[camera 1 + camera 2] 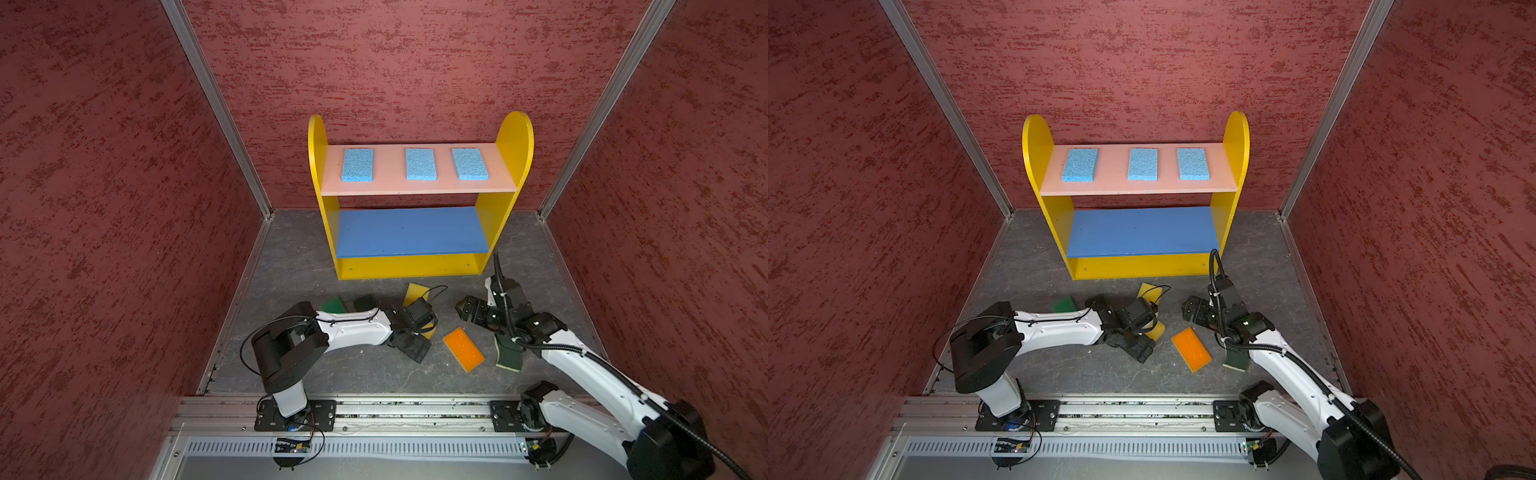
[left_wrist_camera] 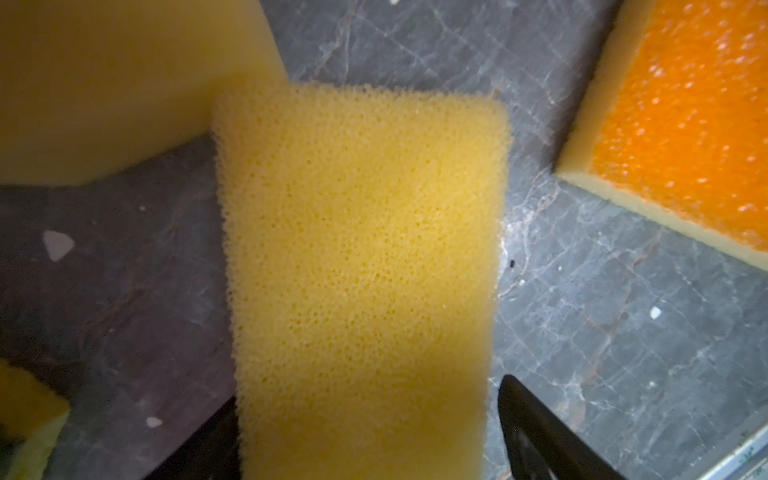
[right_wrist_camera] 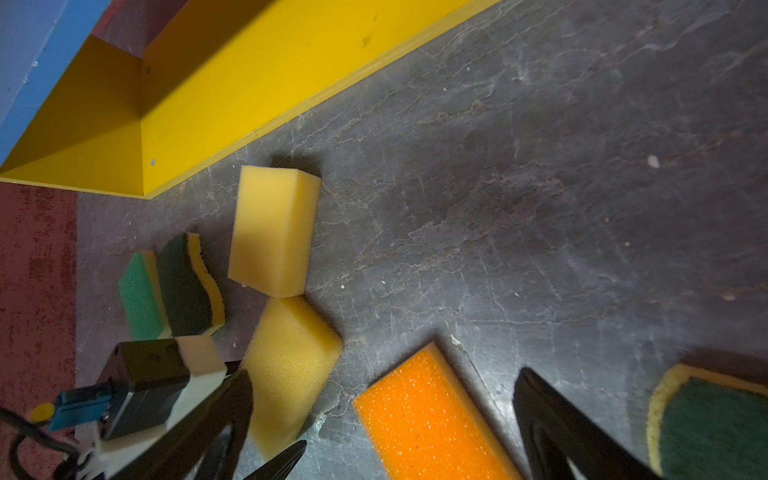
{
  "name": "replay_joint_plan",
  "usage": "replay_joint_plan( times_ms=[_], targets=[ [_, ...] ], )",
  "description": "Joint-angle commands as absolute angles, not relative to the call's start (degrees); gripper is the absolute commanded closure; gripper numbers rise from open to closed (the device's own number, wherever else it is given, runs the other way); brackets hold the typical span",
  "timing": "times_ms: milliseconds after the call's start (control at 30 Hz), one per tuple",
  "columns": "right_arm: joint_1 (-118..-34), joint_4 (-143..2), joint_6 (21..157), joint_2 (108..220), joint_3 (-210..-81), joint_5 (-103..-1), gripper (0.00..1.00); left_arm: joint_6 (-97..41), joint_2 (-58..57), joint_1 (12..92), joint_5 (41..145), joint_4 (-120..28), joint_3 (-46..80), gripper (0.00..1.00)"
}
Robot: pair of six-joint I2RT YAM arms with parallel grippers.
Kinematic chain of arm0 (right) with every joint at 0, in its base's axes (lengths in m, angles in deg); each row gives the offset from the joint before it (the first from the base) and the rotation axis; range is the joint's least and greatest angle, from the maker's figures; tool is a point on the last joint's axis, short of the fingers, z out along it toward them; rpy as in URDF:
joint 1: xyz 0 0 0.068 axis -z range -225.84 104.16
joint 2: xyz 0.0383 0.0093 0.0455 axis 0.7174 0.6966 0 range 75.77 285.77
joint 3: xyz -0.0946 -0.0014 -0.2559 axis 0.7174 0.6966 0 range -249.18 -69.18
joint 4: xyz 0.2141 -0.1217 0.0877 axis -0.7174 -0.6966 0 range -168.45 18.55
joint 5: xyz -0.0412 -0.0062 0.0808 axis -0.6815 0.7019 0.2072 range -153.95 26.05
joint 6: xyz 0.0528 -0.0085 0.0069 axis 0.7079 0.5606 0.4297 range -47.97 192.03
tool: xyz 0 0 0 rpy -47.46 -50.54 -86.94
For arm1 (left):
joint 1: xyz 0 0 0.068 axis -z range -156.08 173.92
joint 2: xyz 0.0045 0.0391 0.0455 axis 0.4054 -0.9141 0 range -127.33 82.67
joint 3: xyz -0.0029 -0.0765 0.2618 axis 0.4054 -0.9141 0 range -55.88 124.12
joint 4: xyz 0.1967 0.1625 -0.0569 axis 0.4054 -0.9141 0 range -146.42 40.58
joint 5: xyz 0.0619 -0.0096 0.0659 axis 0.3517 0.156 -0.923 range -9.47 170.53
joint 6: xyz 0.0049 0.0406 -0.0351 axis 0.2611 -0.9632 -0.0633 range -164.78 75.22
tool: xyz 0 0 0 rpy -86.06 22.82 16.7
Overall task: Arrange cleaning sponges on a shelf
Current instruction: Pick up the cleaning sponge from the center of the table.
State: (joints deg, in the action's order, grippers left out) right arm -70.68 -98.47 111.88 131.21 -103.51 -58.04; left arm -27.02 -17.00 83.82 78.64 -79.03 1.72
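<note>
left gripper straddles a yellow sponge, jaws apart, no pinch yet

left gripper (image 2: pixel 370 432) is spread wide, the yellow sponge (image 2: pixel 357 257) lying flat between its fingers (image 2: pixel 536 428) with a sliver of floor (image 2: pixel 623 332) showing beside one. to do it well, i'd drop low, centre the block, squeeze gently because foam squashes, then lift clear of the second yellow (image 3: pixel 272 232) at its far corner. right gripper (image 3: pixel 384 382) hangs open and empty over the orange one (image 3: pixel 428 419). shelf (image 1: pixel 409 264) stands well ahead of both. count: three blue (image 1: pixel 357 165) (image 1: pixel 421 164) (image 1: pixel 469 163) on the top board (image 1: pixel 390 183). six are down here: two yellow, one orange, one bright green (image 3: pixel 141 291), two dark green (image 3: pixel 187 286) (image 3: pixel 715 428).
</note>
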Motion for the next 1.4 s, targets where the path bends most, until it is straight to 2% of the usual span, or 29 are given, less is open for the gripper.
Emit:
replay_joint_plan(
  times_ms=[0, 200, 333, 500, 633, 800, 1100, 1367],
  targets=[
    [-70.08, -99.73, 112.25, 128.65, -102.90, -60.05, 0.01, -24.60, -19.50, 84.30, 75.19, -81.60, 1.63, 0.14],
    [-69.99, -99.83, 112.46, 126.85, -101.87, -60.26, 0.01, -22.30, -18.70, 85.72, 71.93, -84.30, 0.82, 0.17],
    [-69.95, -99.05, 112.69, 127.03, -101.51, -59.74, 0.01, -21.84, -18.91, 86.38, 71.80, -85.01, 0.36, 0.27],
    [-69.93, -98.16, 113.38, 127.10, -100.95, -58.95, 0.01, -20.92, -19.94, 86.73, 72.85, -83.26, 0.18, 0.31],
    [-69.91, -99.20, 113.16, 126.32, -100.99, -59.32, 0.01, -20.87, -19.25, 86.78, 72.54, -83.06, 0.61, 0.40],
    [-69.91, -99.33, 112.86, 125.58, -101.13, -59.90, 0.01, -18.50, -14.73, 86.36, 69.15, -83.84, 1.11, 0.41],
    [-69.90, -99.47, 109.79, 127.58, -103.63, -59.82, 0.01, -15.58, -4.57, 78.76, 66.41, -85.18, 4.47, 0.44],
    [-69.86, -100.01, 107.29, 128.67, -106.02, -59.49, 0.01, -16.93, -1.08, 69.25, 64.98, -85.37, 7.30, 0.45]
  ],
)
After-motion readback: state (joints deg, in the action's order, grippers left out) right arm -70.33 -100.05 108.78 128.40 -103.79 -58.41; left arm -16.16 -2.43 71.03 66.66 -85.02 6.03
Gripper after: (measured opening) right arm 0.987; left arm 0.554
